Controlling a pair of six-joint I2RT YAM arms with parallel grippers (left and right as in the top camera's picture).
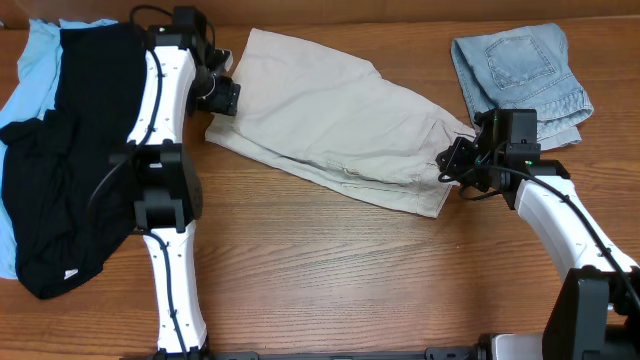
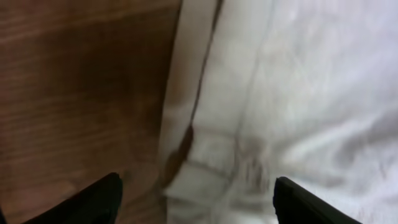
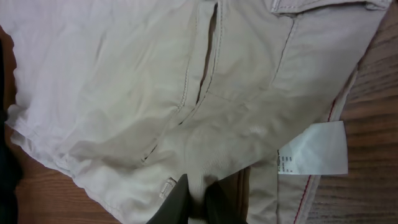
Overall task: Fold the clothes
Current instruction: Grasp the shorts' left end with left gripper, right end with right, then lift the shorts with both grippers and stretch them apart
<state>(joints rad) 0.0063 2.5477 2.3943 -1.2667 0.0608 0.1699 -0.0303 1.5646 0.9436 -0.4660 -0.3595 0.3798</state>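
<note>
Your right gripper (image 3: 199, 188) has its fingers (image 3: 178, 202) drawn narrow, pinching a raised ridge of the pale beige cotton shorts (image 3: 124, 93) between them. Just right of those fingers a white rectangular care label (image 3: 314, 149) lies on the cloth, beside a seam stitched in red. Straight ahead of the fingertips a stitched pocket slit (image 3: 208, 68) runs away from you. To the left of the fingers the shorts' edge gives way to the brown wooden table (image 3: 37, 196).

Your left gripper (image 2: 198, 182) has its fingers (image 2: 99, 199) spread wide. A hemmed corner of the shorts lies between them and reaches on ahead. The left finger is over bare wood and the right one over cloth. You cannot tell from here whether either tip touches the fabric.

From above, the shorts lie spread flat between your two grippers, one at each end. On the outer side of the left fingers, past the arm, a black soft garment (image 1: 70, 150) lies heaped over a sky-blue cloth piece (image 1: 30, 60). Beyond the right fingers, near the table's far edge, sits a folded faded denim piece (image 1: 520, 65), close to the shorts but apart from them.
</note>
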